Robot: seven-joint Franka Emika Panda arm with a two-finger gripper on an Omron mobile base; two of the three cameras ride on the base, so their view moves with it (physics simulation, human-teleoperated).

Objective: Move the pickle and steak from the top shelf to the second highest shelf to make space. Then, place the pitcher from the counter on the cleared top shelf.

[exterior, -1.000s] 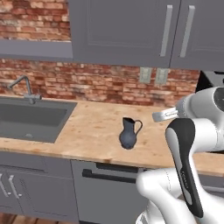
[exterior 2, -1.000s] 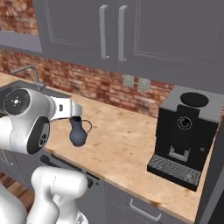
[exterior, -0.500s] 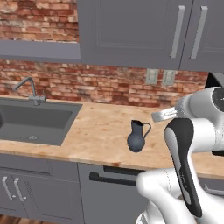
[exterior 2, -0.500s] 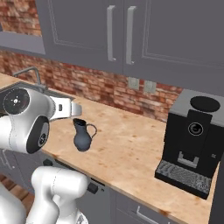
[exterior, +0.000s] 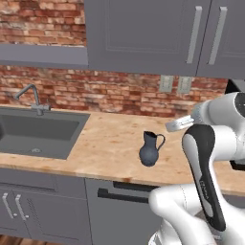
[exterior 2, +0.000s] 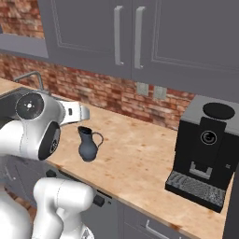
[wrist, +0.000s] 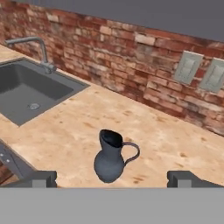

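Note:
The pitcher [exterior: 150, 150] [exterior 2: 88, 145] [wrist: 109, 158], a small dark blue-grey jug, stands upright on the tan wood-grain counter [exterior: 107, 139] [exterior 2: 140, 161] [wrist: 61, 131], its handle toward the right in the hand view. My gripper [wrist: 112, 178] is open, its fingertips [wrist: 40, 178] wide apart with nothing between them, hovering short of the pitcher and looking down at it. In the base views my hand [exterior: 179, 124] [exterior 2: 77, 113] hangs above the counter's front part, just beside the pitcher. The pickle, the steak and the top shelf are out of view.
A sink [exterior: 36, 136] [wrist: 26, 94] with a faucet [exterior: 29, 94] is set into the counter to the left. A black coffee machine [exterior 2: 205, 151] stands to the right. Grey wall cabinets [exterior: 148, 33] hang overhead; two outlets [wrist: 188, 66] sit on the brick wall.
The whole picture slid a little sideways in both base views a second ago, so the base moved; since then it has barely shifted. The pitcher stays put and the gripper stays open.

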